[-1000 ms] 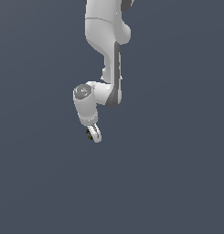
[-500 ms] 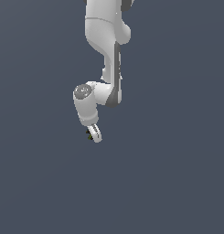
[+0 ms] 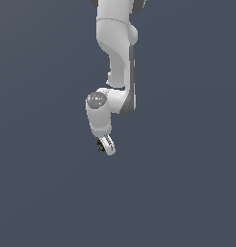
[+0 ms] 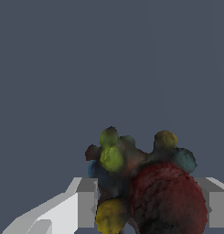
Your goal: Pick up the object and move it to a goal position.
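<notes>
The object (image 4: pixel 141 183) is a dark, lumpy cluster with a large dark red ball and yellow-green and bluish knobs. In the wrist view it sits between my two white fingers (image 4: pixel 86 201), which press on it from both sides. In the exterior view the white arm hangs down the middle of the frame. My gripper (image 3: pixel 106 145) points downward there, and the object (image 3: pixel 100 147) shows only as a tiny dark speck at the fingertips, mostly hidden by them. The gripper is shut on the object.
A flat, uniform grey-blue surface (image 3: pixel 187 193) fills both views. No other objects, containers or edges are in sight.
The arm and gripper stand close to where they were a second ago; they have shifted a little to the right in the exterior view, and only slightly down.
</notes>
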Robot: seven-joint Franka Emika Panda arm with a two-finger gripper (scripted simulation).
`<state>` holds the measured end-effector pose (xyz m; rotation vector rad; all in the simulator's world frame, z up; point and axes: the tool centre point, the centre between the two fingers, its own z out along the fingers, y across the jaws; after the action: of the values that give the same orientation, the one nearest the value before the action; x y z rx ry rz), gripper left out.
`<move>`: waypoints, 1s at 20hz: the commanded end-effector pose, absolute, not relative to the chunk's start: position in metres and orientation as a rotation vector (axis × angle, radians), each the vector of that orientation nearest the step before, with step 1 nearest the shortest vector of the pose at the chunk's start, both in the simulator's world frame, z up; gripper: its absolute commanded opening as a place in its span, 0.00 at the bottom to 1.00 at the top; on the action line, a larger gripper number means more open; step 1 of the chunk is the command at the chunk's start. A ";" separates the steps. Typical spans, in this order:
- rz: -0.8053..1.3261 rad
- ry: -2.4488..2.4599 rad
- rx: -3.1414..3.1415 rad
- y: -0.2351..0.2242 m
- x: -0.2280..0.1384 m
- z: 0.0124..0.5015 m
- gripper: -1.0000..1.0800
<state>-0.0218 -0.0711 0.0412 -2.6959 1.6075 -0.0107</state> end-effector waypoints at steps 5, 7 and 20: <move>-0.011 1.607 -2.697 -0.024 0.012 0.051 0.00; -0.010 1.607 -2.697 -0.008 0.023 0.054 0.00; -0.004 1.607 -2.699 0.079 0.088 0.070 0.00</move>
<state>0.0814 0.0702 0.0676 -2.7001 1.6059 -0.0032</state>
